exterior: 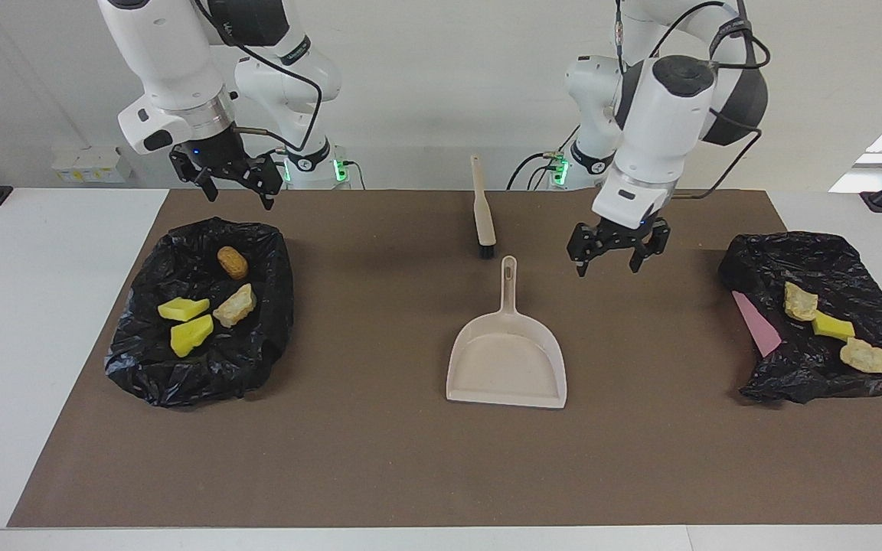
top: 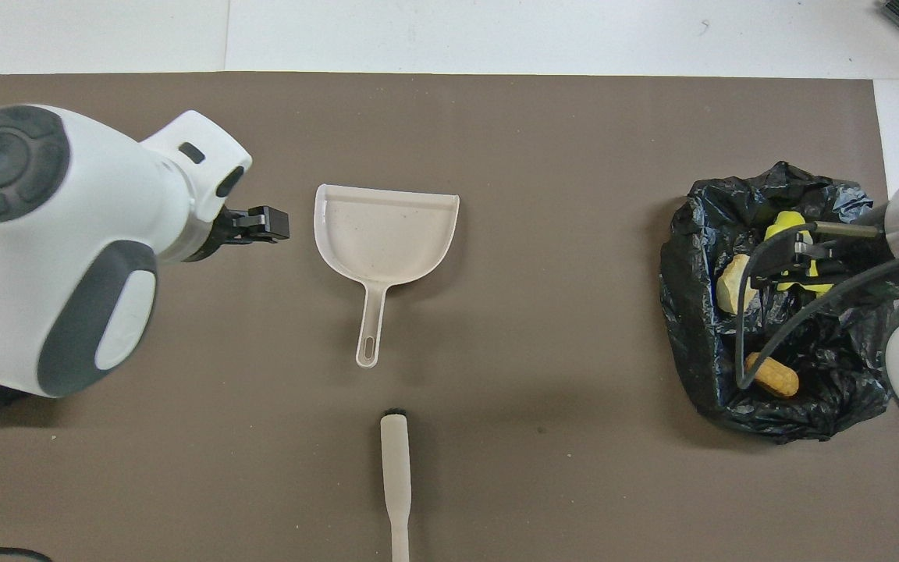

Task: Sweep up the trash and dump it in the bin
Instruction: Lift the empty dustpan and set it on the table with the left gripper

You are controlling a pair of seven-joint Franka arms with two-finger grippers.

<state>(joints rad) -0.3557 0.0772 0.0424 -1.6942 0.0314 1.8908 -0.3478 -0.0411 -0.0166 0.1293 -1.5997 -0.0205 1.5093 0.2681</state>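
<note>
Trash (exterior: 200,306) is lying in the black bags (exterior: 200,360) at both ends, well apart from the dustpan (exterior: 507,360). Left gripper (exterior: 615,264) is hanging wide open and empty beside the dustpan; right gripper (exterior: 233,190) is hovering open over one bag, hiding scraps overhead. Mat (exterior: 410,459) around the dustpan is lying bare.

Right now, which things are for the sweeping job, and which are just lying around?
For the job:
- trash scraps
- more scraps
- bin bags
- dustpan
- brush

Just lying about:
- pink sheet, tucked in the bag at the left arm's end
- brown mat
</note>
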